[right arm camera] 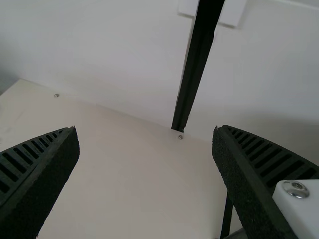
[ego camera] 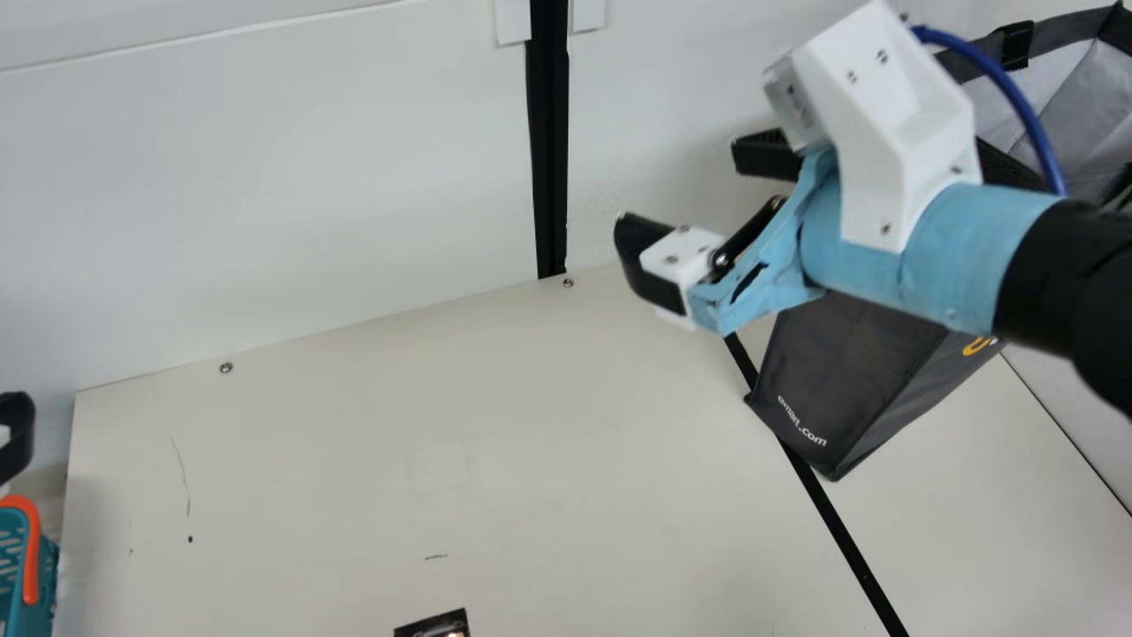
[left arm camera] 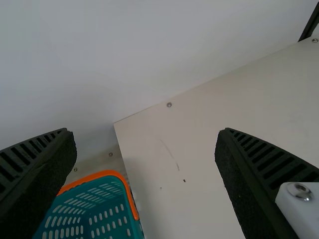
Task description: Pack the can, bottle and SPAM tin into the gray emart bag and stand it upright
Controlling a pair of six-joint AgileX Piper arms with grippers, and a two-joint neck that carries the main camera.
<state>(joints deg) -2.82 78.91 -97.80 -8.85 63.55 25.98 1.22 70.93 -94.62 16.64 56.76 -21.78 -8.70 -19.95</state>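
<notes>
Clock hours here run around the middle of the main view. The cream table [ego camera: 354, 460] spreads from three o'clock through six to nine, and the white wall [ego camera: 265, 177] rises behind it from ten to one. The gray emart bag [ego camera: 840, 380] stands on the table between two and four o'clock, its open mouth toward two, partly hidden behind the right arm. The right gripper [ego camera: 685, 190] hangs between one and two o'clock, its two fingers spread wide. A black post [ego camera: 548, 150] runs down the wall at twelve. The teal basket [ego camera: 16, 566] with an orange rim sits at eight o'clock, cut by the view's edge. Just above it, nearer nine, is the left gripper [ego camera: 16, 433]; the left wrist view shows its fingers well apart. A small dark printed item [ego camera: 433, 626] pokes in between six and seven.
</notes>
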